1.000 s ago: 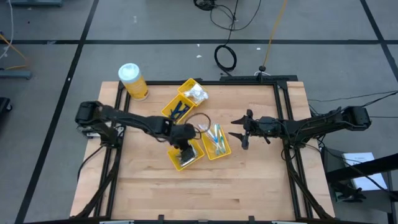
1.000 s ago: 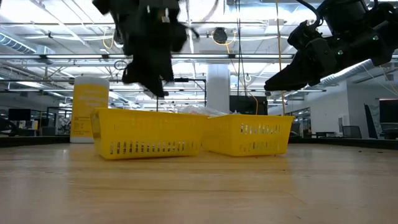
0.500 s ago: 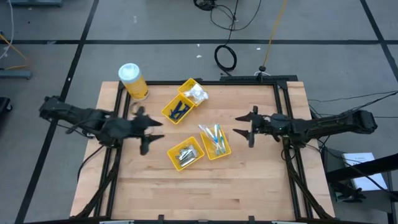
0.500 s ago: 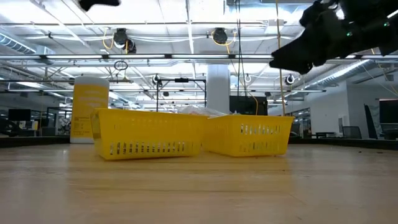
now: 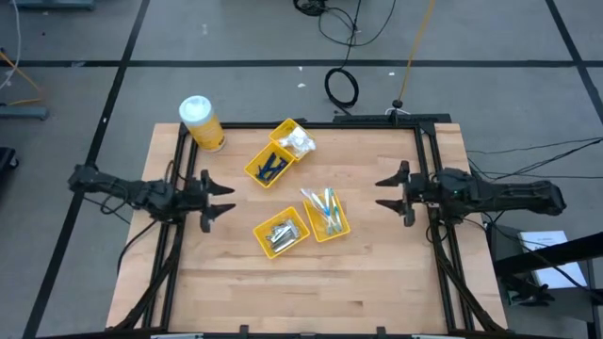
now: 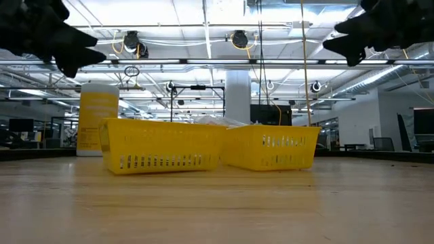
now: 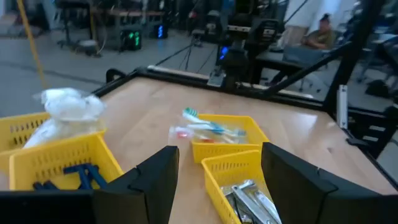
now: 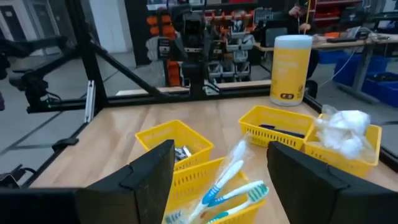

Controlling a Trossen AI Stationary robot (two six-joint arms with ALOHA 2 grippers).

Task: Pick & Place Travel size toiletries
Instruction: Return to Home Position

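Observation:
Silver-grey tubes (image 5: 279, 234) lie in one yellow tray, also in the left wrist view (image 7: 249, 199). Slim pale sticks in clear wrap (image 5: 323, 207) lie in the tray beside it, also in the right wrist view (image 8: 230, 180). Dark-blue sticks (image 5: 271, 166) and white crinkly packets (image 5: 299, 143) lie in two far trays. My left gripper (image 5: 215, 200) is open and empty at the table's left edge. My right gripper (image 5: 394, 193) is open and empty at the right edge.
A yellow jar with a white lid (image 5: 202, 122) stands at the table's far left corner. The yellow trays (image 6: 203, 144) cluster at the table's middle. Bare wood lies along the near side (image 5: 301, 292). A person sits in the room beyond (image 7: 320, 34).
My left gripper has drawn away from the tray of silver tubes toward the table's left edge. My right gripper has drawn back toward the right edge. The trays and their contents have stayed in place.

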